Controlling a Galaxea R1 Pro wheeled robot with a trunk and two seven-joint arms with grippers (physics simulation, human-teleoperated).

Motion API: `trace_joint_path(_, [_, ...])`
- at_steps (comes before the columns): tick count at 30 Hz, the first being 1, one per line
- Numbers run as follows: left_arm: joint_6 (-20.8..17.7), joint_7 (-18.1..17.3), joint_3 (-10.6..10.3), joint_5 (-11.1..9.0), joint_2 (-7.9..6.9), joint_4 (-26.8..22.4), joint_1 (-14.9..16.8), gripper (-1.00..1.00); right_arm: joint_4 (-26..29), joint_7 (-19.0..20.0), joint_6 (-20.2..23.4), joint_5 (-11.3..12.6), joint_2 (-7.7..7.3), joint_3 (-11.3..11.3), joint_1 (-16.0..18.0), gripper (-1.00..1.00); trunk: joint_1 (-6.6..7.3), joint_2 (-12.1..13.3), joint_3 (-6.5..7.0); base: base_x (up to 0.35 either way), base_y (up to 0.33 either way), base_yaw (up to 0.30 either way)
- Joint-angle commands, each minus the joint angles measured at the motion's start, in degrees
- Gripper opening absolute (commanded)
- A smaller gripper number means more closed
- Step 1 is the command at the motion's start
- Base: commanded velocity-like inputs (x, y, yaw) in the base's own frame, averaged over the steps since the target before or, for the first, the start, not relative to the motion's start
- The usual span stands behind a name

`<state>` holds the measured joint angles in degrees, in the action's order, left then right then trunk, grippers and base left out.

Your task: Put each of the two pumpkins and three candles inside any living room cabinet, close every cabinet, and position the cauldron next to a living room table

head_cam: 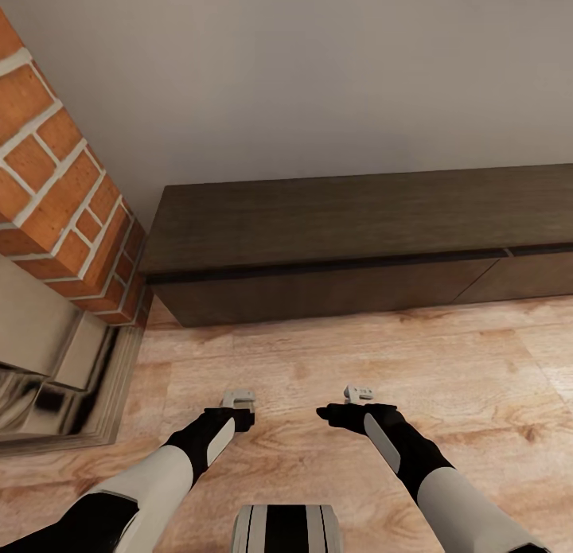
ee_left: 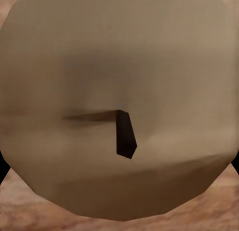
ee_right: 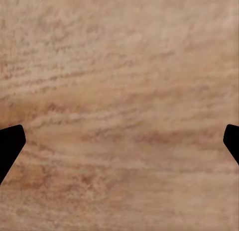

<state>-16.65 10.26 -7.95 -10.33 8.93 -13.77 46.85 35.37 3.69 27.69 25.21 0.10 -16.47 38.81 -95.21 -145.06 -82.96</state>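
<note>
Item: candle (ee_left: 119,106), tan, stubby, dark wick facing the left wrist camera. Location: directly at the left gripper (head_cam: 239,399), close up between its fingers; long axis runs along the line of the fingers. The left fingers appear clamped on it, judging by how near it sits.

Item: right gripper (head_cam: 360,393). Fingers apart, nothing between them, bare wood floor (ee_right: 119,91) below.

Item: cabinet (head_cam: 358,243), long, low, dark brown, drawer fronts all closed. Location: straight ahead of both arms, against the wall, well apart from the fingers. The free right arm is over the floor, short of the drawers.

Item: brick fireplace (head_cam: 56,187), left.
</note>
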Motion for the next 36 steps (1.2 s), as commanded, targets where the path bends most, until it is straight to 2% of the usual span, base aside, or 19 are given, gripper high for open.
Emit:
trace_joint_path(1, [-0.31,0.37,-0.49,-0.56,-0.04,-0.12,0.0,-1.0,0.05,0.09,0.23,-0.07,-0.02,-0.04,0.03,1.0,0.01,-0.01,-0.03,0.0,0.0,0.0])
trace_joint_path(18, [-0.37,0.12,-0.53,-0.56,-0.05,-0.32,0.0,-1.0,-0.74,0.16,0.26,-0.1,-0.02,0.02,0.0,1.0,0.01,-0.01,-0.03,0.0,0.0,0.0])
trace_joint_path(36, [-0.43,-0.13,-0.49,-0.56,-0.05,-0.45,0.0,-1.0,-1.18,0.26,0.18,-0.02,-0.1,0.11,-0.02,1.0,0.47,0.23,4.33,0.0,0.0,0.0])
